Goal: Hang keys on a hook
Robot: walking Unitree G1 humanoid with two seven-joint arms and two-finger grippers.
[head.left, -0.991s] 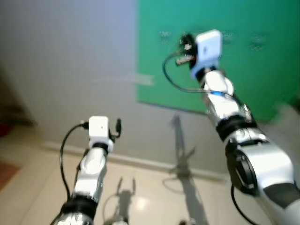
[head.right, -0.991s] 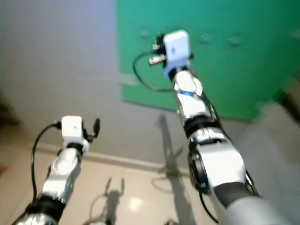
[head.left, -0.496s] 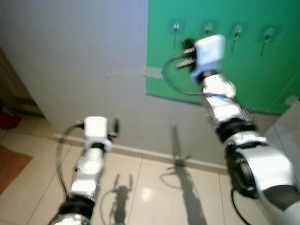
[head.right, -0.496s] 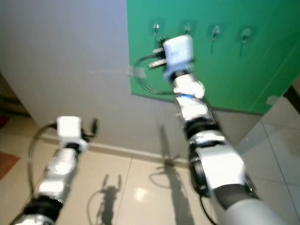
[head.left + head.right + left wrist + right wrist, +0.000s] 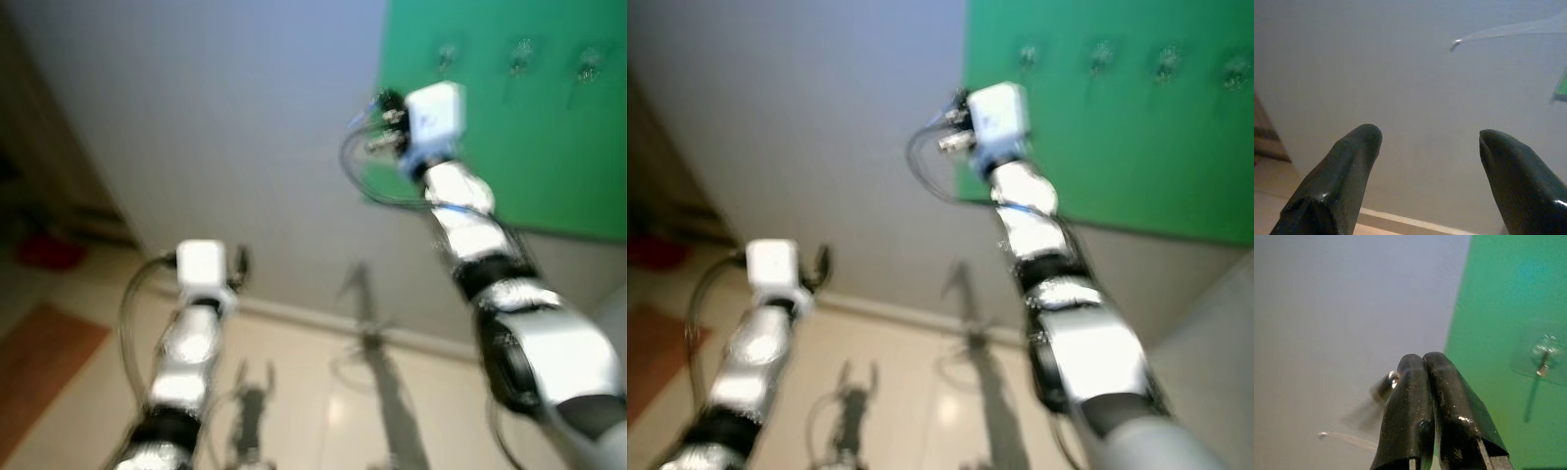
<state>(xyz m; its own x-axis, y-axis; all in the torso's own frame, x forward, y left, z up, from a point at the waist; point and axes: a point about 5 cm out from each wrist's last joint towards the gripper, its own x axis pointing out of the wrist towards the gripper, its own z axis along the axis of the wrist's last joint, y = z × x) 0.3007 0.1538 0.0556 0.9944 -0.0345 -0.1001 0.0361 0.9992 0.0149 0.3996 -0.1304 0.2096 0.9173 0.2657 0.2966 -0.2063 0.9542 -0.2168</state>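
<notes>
Nearest, at 7 o'clock in the head views, the left gripper point(image 5: 1425, 176) hangs low with its fingers spread and nothing between them — idle. Beyond it, at 1 o'clock, the right arm is raised toward the wall. The right gripper point(image 5: 1422, 382) has its fingers pressed together; a blurred metallic piece, judged to be the keys point(image 5: 1386, 384), projects beside the tips, so it appears to be pinching them. Farthest, the green board point(image 5: 549, 147) carries a row of hooks point(image 5: 519, 57) at 1 to 2 o'clock; the wrist view shows one hook point(image 5: 1542, 363) close by, to one side of the fingers. The head views are blurred. Recommendation: steady the body first, bring the key ring level with the hook's tip, then lower it on — release only once it is seated.
</notes>
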